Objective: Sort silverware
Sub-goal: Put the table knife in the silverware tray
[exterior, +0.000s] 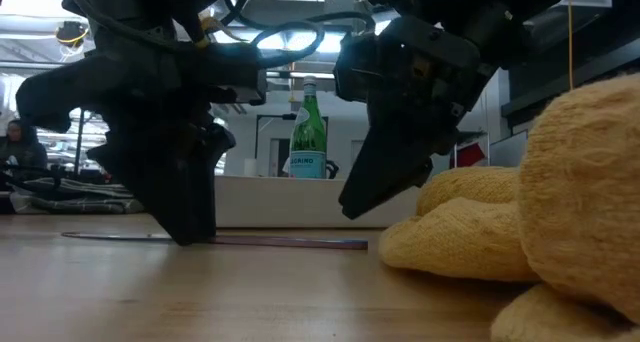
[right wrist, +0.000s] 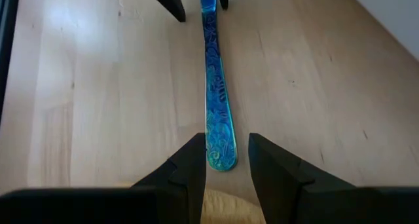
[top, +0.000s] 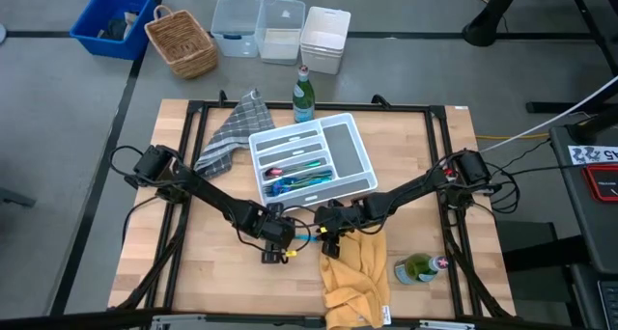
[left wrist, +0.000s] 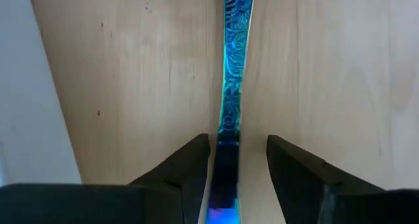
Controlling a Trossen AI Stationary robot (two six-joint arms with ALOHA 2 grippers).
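Near the tabletop's (top: 193,272) middle, left gripper (left wrist: 237,160) and right gripper (right wrist: 226,160) are straddling, unclenched, a blue utensil (right wrist: 217,93).

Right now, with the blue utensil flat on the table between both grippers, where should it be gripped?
Grip the blue utensil across its slim handle, from straight above: it lies flat on the table, so only its narrow edges offer purchase. The right gripper straddles the rounded handle end; the left gripper straddles the utensil's middle. Both are open.
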